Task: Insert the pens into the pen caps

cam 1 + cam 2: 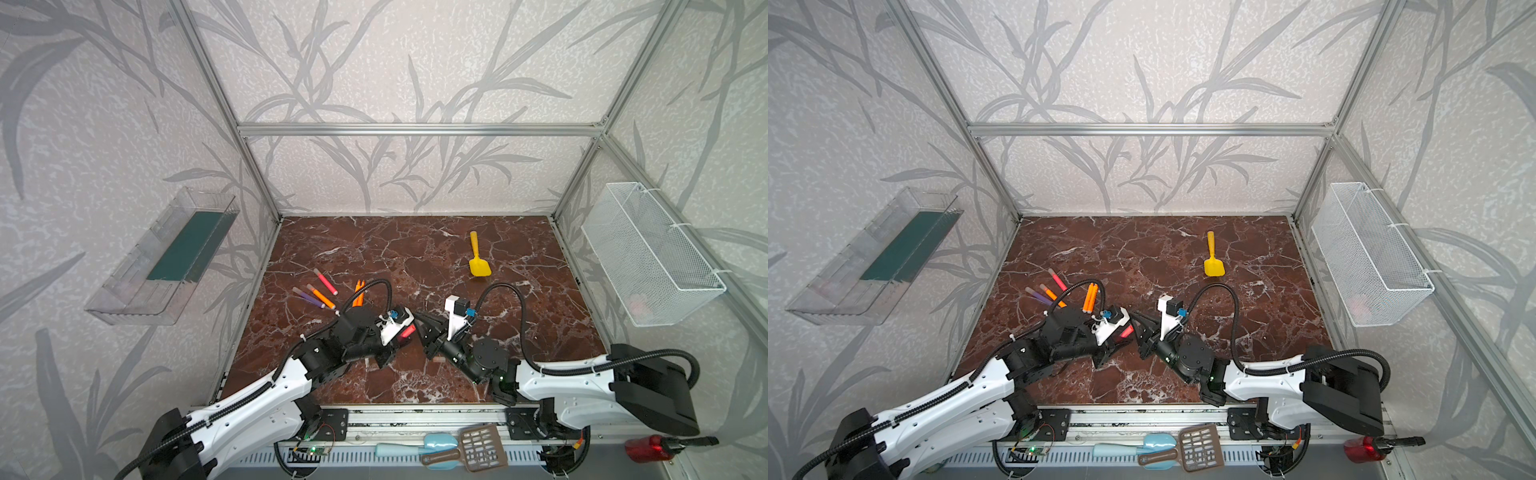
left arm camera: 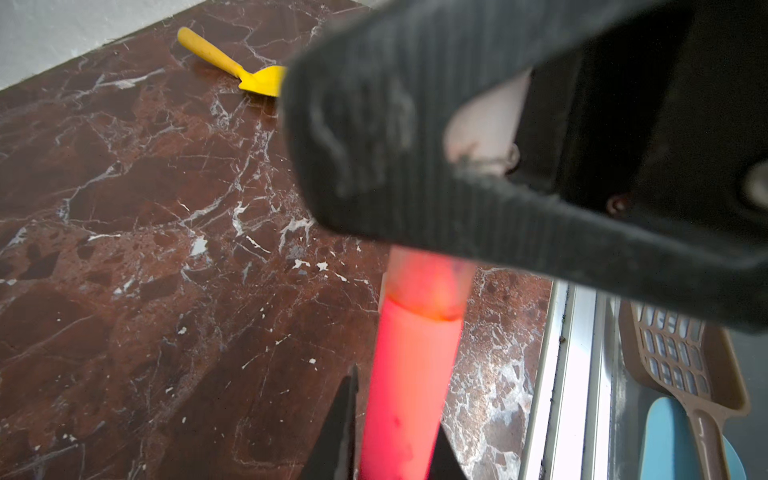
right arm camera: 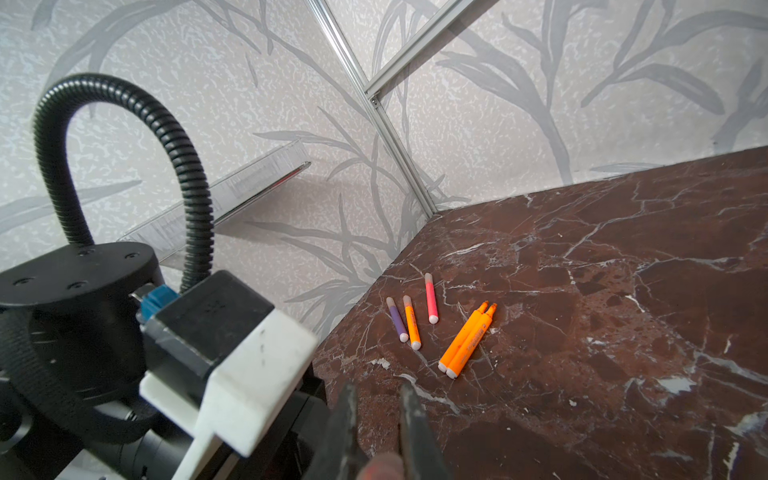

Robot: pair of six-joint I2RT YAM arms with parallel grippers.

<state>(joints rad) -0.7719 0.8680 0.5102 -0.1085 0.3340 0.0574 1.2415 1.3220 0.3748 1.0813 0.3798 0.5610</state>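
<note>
Red-pink pen (image 2: 411, 374) pinched in left gripper (image 2: 395, 424). Pen cap (image 2: 428, 282) on its tip, pinched by right gripper (image 3: 378, 399). Five other pens (image 3: 463, 343) on marble table (image 3: 602, 316), beyond right gripper's tips.

In the left wrist view the slim red-pink marker pen (image 2: 409, 374) is out of focus, its rear end cut off by the picture's edge between the left jaws. The translucent pinkish pen cap (image 2: 428, 282) over its tip vanishes behind the right jaws, which also cover part of the yellow plastic toy shovel (image 2: 249, 75). In the right wrist view that cap (image 3: 380, 467) is a blurred blob at the edge. In a top view the white wrist-camera mount (image 1: 388, 330) hides most of the pen, and the black corrugated cable (image 1: 376, 282) crosses the two orange marker pens (image 1: 359, 287).
</note>
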